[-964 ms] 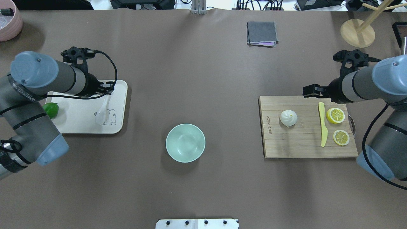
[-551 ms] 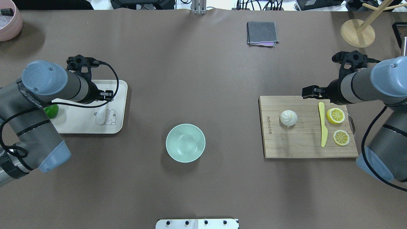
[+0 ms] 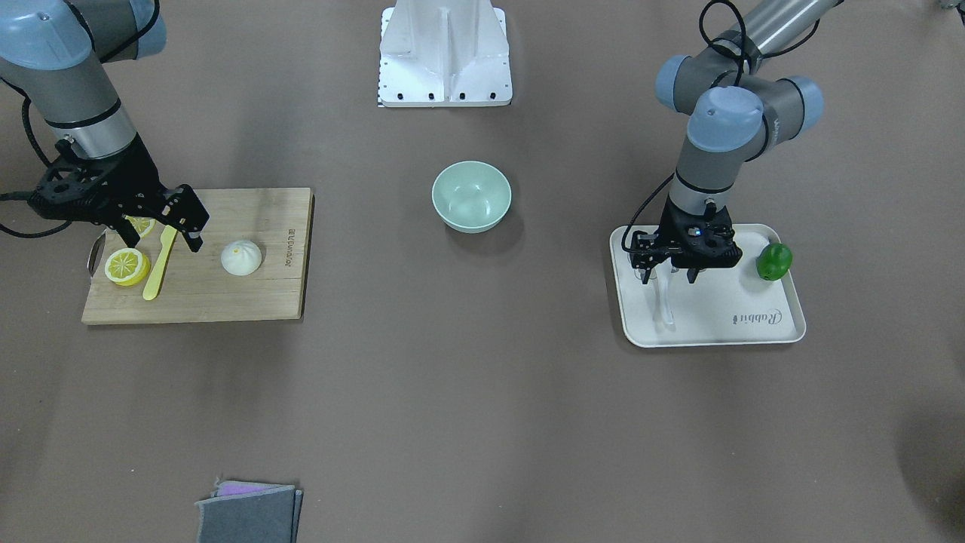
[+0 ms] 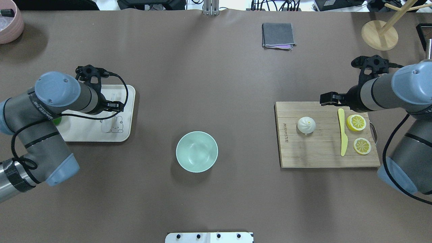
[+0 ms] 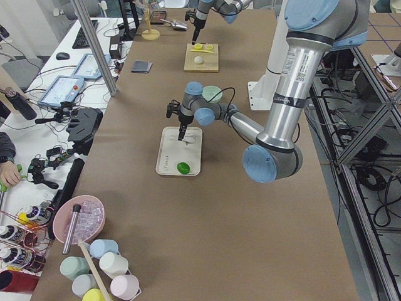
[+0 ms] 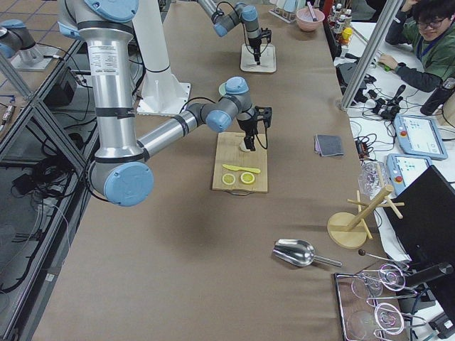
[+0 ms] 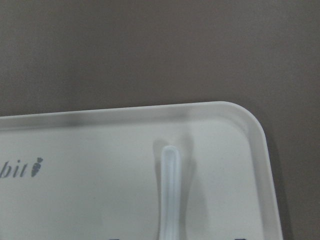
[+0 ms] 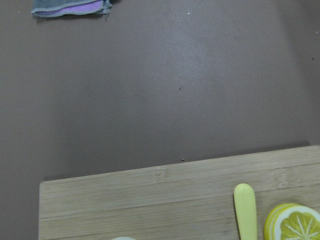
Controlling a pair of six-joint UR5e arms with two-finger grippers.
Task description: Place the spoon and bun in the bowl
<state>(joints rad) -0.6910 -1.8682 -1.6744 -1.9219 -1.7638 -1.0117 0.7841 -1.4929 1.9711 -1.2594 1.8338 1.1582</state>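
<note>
- Zero of two items are in. The spoon (image 3: 663, 302) and bun (image 4: 306, 125) both lie outside the bowl (image 4: 196, 152). By my reading, two pickups and two drops are left to do.
- Log the holders, biggest first.
- Wooden cutting board (image 4: 310, 153), toward the table end on the robot's right. It carries the bun, unheld, plus a yellow knife (image 4: 343, 136) and two lemon slices (image 4: 361, 145). The right gripper (image 4: 329, 98) hovers over the board's far edge, near the bun but apart from it. Its fingers are spread.
- And the tray?
- Cream tray (image 4: 84, 133), toward the left end. The spoon lies flat on it, with a green lime (image 3: 774, 261) on the side nearest that end. The left gripper (image 3: 669, 275) is low over the spoon's handle. Its fingers (image 3: 647, 273) are spread, one on either side of the handle, and not closed on it.
- Bowl?
- Mid-table, slightly toward the robot's edge, with nothing inside. Judged status: the left side is poised to grasp the spoon, and the right is short of the bun.
</note>
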